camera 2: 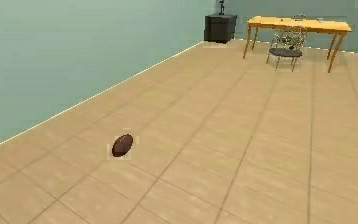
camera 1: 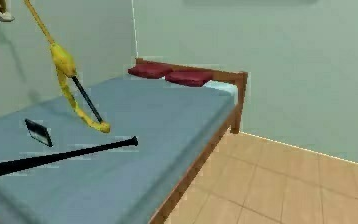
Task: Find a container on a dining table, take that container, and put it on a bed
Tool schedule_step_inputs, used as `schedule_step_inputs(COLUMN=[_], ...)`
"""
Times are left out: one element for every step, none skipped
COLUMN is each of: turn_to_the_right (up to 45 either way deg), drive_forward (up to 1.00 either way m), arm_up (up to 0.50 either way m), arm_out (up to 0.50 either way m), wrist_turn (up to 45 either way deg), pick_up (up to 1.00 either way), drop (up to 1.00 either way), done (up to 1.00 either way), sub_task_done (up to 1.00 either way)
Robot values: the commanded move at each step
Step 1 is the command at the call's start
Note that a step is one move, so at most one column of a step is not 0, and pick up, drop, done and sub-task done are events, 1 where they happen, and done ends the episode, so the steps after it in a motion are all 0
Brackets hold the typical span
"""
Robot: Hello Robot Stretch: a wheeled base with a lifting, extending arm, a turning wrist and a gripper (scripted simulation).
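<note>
The bed (camera 1: pixel 157 120), the drop place, lies just ahead, a black bat (camera 1: pixel 67 156) crossing its near corner; the gripper's state cannot be told.

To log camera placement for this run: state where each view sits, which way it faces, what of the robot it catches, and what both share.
Forward view: on the robot, looking ahead and somewhat down at a blue-covered bed with red pillows and a black bat on it; no robot part in frame.
Arm side view: on the robot's body, looking out sideways across tiled floor, past a dark oval object, to a far wooden table; no robot part in frame.
Shared: the tiled floor and teal walls.
</note>
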Motion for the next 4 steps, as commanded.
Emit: schedule_step_inputs(turn_to_the_right=[45.0,45.0,45.0,27.0], drive_forward=[0.0,0.0,0.0,0.0], arm_up=[0.0,0.0,0.0,0.0], arm_out=[0.0,0.0,0.0,0.0], wrist_turn=[0.0,0.0,0.0,0.0], pick_up=[0.0,0.0,0.0,0.0], drop=[0.0,0.0,0.0,0.0], done=[0.0,0.0,0.0,0.0], sub_task_done=[0.0,0.0,0.0,0.0])
